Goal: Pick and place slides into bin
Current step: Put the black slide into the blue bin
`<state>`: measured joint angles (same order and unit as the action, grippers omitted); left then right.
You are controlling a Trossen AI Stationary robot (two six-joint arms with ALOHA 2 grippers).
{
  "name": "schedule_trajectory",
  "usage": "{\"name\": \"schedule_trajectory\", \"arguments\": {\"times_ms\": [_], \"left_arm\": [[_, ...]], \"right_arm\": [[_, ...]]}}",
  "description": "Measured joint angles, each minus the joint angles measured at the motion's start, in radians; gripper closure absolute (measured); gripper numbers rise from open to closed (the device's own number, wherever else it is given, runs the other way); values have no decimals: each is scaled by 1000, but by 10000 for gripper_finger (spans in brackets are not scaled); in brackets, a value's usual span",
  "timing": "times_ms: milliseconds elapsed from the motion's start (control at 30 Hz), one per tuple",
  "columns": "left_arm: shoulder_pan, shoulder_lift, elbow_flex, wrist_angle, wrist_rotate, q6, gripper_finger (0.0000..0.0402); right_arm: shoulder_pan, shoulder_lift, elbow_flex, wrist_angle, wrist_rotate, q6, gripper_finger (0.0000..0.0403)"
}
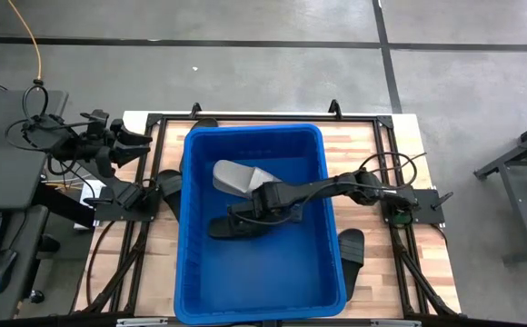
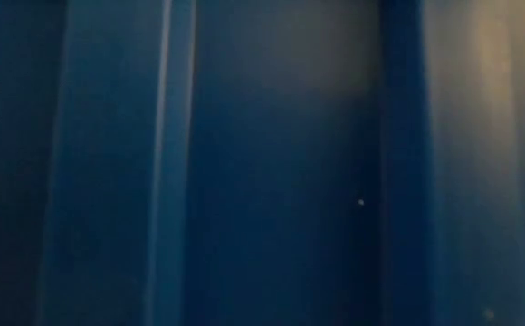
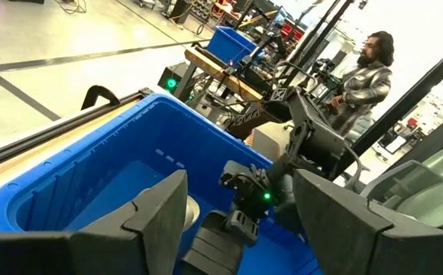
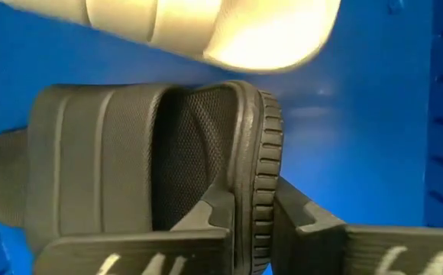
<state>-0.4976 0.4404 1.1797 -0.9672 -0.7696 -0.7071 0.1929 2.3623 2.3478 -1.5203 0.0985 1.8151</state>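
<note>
The bin (image 1: 200,272), a deep bright-blue tub, fills the middle of the table. A light grey slide (image 1: 236,175) lies on its floor toward the far side; it also shows in the right wrist view as the pale slide (image 4: 206,23). My right gripper (image 1: 265,204) reaches down into the bin and is shut on a black slide (image 1: 236,224). My left gripper (image 1: 141,138) waits open and holding nothing at the table's far left corner, facing the bin (image 3: 92,176). My right gripper (image 4: 252,210) pinches the black slide's sole at its ridged end. One finger (image 4: 210,218) lies on the footbed and the other finger (image 4: 305,221) lies on the underside. The fingers come from above, pointing down. The slide slants down from them; whether it touches the bin floor I cannot tell.
Black slides lie on the wooden table beside the bin, one to its right (image 1: 351,249) and two to its left (image 1: 167,184). The low view is filled by the bin's blue wall (image 2: 262,163). A person (image 3: 363,80) stands beyond the table.
</note>
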Motion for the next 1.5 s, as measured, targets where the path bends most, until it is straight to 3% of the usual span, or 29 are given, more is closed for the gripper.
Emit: {"name": "schedule_trajectory", "arguments": {"times_ms": [467, 700, 1067, 1267, 1500], "left_arm": [[0, 0, 0, 0, -2, -3, 172], [0, 0, 0, 0, 1, -3, 172], [0, 0, 0, -1, 28, 0, 172], [0, 0, 0, -15, 55, 4, 172], [0, 0, 0, -71, 140, 31, 172]], "right_arm": [[-49, 26, 0, -25, -128, -115, 374], [-40, 27, -1, -47, -104, -119, 310], [-18, 28, 5, -53, -168, -193, 179], [4, 5, 7, -49, -200, -222, 158], [37, -54, 7, -27, -106, -291, 164]]}}
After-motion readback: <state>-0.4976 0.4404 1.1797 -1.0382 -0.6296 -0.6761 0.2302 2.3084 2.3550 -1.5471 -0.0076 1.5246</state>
